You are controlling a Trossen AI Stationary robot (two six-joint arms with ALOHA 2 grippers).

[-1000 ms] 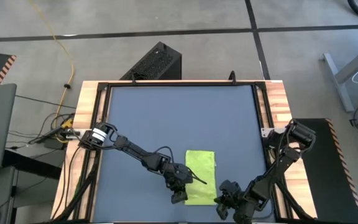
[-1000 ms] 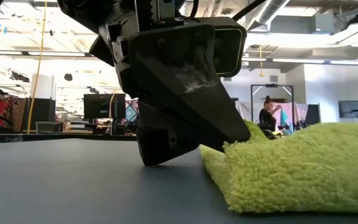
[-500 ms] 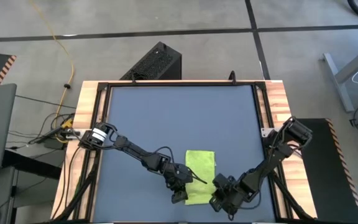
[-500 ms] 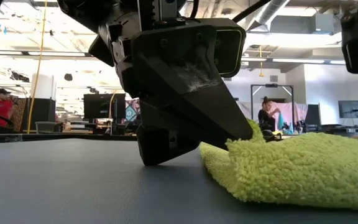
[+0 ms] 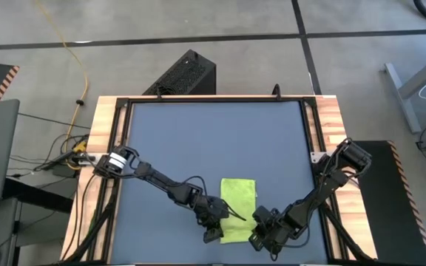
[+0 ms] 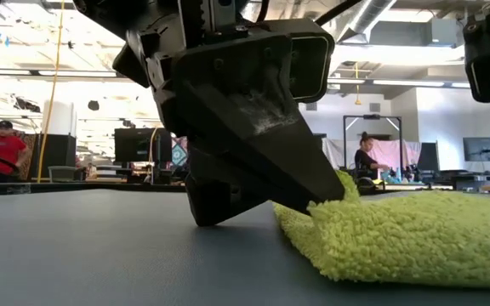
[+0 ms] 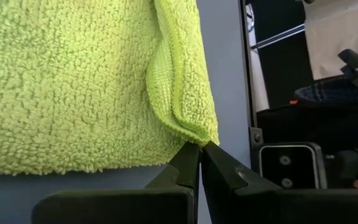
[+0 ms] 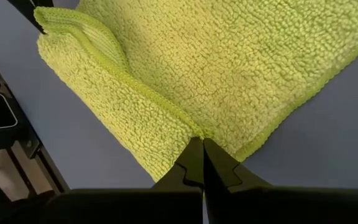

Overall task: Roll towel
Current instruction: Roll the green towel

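Near the table's (image 5: 168, 133) front edge, between the two grippers, lies the towel (image 5: 237, 208), a folded lime rectangle on the blue-grey mat. At its front left corner the left gripper (image 7: 200, 147) has its fingers pinched together on the doubled edge, lifting it slightly. At the front right corner the right gripper (image 8: 202, 142) is likewise closed tight on the towel's edge.
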